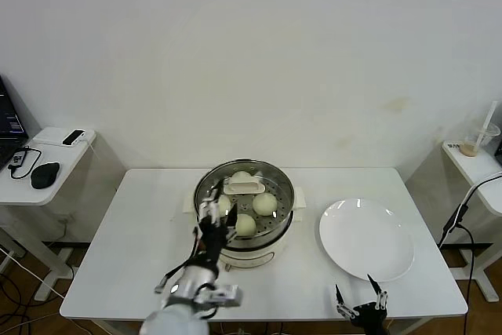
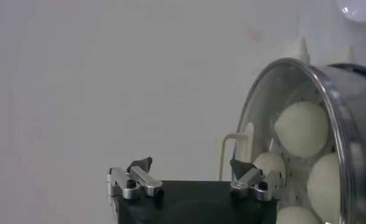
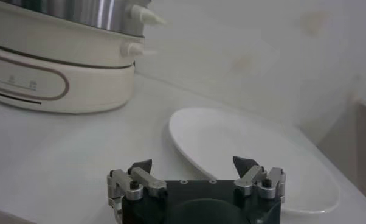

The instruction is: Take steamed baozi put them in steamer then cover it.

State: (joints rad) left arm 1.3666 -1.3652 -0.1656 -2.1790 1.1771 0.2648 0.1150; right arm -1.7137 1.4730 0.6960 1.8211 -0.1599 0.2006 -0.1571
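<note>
i see four steamed baozi [image 1: 265, 203] inside the steamer [image 1: 276, 229] at table centre, glass lid [image 1: 243, 187] on. my left gripper [image 1: 213, 220] hovers released at its 8 o'clock; right gripper [image 1: 361, 302] released, plate's [image 1: 366, 238] 6 o'clock.

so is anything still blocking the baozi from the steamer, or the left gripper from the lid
Nothing visible does. The steamed baozi already sit inside the steamer, and the glass lid covers it. The plate is bare. The left gripper hangs open at the steamer's near-left rim; the right gripper waits open by the plate.
</note>
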